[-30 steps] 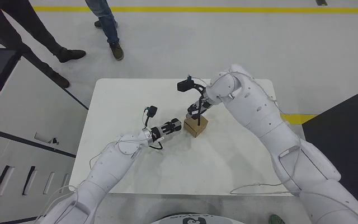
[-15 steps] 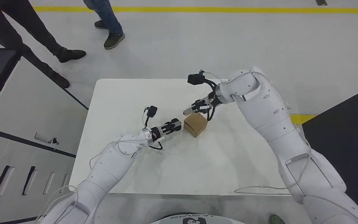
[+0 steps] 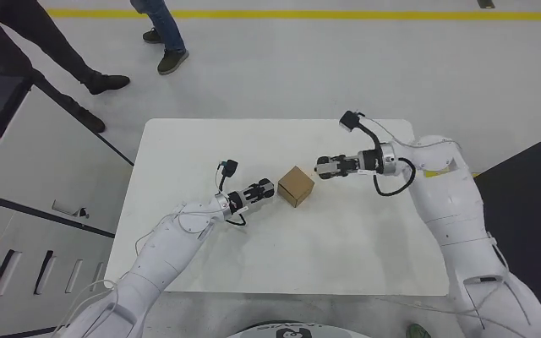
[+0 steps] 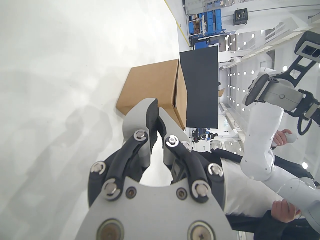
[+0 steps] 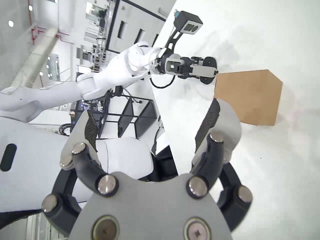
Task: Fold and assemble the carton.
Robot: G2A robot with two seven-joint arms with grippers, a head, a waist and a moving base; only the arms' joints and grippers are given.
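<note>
At the carton's near corner, the left gripper (image 4: 157,116) sits clenched with nothing between its pads, its tip touching the cardboard or just short of it (I cannot tell which). Across from it the right gripper (image 5: 150,112) hangs released, jaws wide, near the opposite side of the carton but apart from it. Between the 2, the carton (image 3: 296,185) stands on the middle of the desk (image 3: 203,152) as a closed-looking brown box, held by neither.

The risk, as I judge it, is that the box is light and unrestrained. A push from 1 side alone could slide or spin it across the smooth desk instead of seating a flap. A clenched tip pressing near a corner could also dent the cardboard or pop a tucked flap back out. The wide right jaws could snag an edge if they came in off-centre.

Whether every flap is tucked is hard to make out, because the underside is hidden. The seam along 1 side reads as a thin line, and I cannot say if it is shut or slightly sprung.
</note>
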